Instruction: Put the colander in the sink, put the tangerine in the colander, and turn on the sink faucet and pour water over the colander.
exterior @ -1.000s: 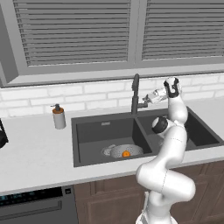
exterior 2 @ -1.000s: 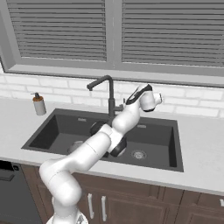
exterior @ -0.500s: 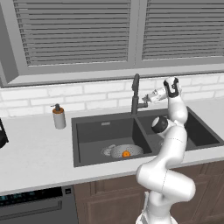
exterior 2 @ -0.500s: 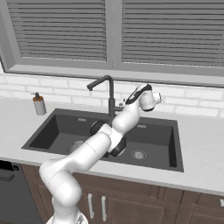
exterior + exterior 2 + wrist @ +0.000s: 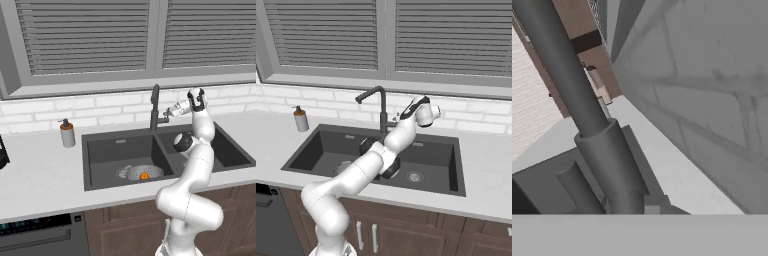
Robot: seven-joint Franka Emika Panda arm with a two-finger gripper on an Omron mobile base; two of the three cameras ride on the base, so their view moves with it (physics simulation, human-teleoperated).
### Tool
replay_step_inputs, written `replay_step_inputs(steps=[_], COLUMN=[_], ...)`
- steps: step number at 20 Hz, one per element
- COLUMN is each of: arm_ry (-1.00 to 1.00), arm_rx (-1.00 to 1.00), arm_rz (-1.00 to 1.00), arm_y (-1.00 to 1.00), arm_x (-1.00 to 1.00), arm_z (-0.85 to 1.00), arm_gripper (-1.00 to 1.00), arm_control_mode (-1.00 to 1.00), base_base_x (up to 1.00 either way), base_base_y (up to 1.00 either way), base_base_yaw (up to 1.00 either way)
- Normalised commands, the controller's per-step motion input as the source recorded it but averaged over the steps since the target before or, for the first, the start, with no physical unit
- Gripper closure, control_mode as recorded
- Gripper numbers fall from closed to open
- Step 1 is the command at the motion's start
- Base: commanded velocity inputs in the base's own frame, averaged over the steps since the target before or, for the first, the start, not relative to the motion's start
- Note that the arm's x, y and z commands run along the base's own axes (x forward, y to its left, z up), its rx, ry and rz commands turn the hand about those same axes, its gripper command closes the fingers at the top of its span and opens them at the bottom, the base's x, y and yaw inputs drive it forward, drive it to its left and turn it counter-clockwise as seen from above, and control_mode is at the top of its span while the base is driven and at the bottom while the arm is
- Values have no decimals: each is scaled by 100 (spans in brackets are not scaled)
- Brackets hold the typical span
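The colander (image 5: 141,172) sits in the left basin of the dark sink (image 5: 120,135) with the tangerine (image 5: 144,175) inside it. The tall dark sink faucet (image 5: 155,107) stands behind the divider between the basins. My gripper (image 5: 166,114) reaches in from the right at the faucet's base, level with its small side lever. From the other side my gripper (image 5: 398,118) again sits right next to the faucet (image 5: 381,107). The faucet's column (image 5: 597,135) stands very close in the hand view. The jaw gap is too small to read. No water shows at the spout.
A soap pump bottle (image 5: 67,133) stands on the counter left of the sink. A white tiled wall and a window with blinds run close behind the faucet. The right basin (image 5: 433,160) lies under my arm.
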Motion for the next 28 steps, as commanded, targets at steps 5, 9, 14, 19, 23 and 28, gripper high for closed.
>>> replay_step_inputs(steps=[5,9,14,19,23,28], arm_ry=[-8,-12,-11,-8,-12,-7], arm_rx=[-2,-4,-6,-12,-20,-20], arm_rz=[-20,-30,-36,-40,-55,-68], arm_y=[1,3,9,63,94,93], arm_x=[0,0,0,0,0,2], arm_z=[0,0,0,-5,-31,-39], arm_gripper=[100,100,100,100,100,100], arm_control_mode=[-100,-100,-100,-100,-100,-100], base_base_x=[0,0,0,0,0,0], base_base_y=[0,0,0,0,0,0], base_base_yaw=[0,0,0,0,0,0])
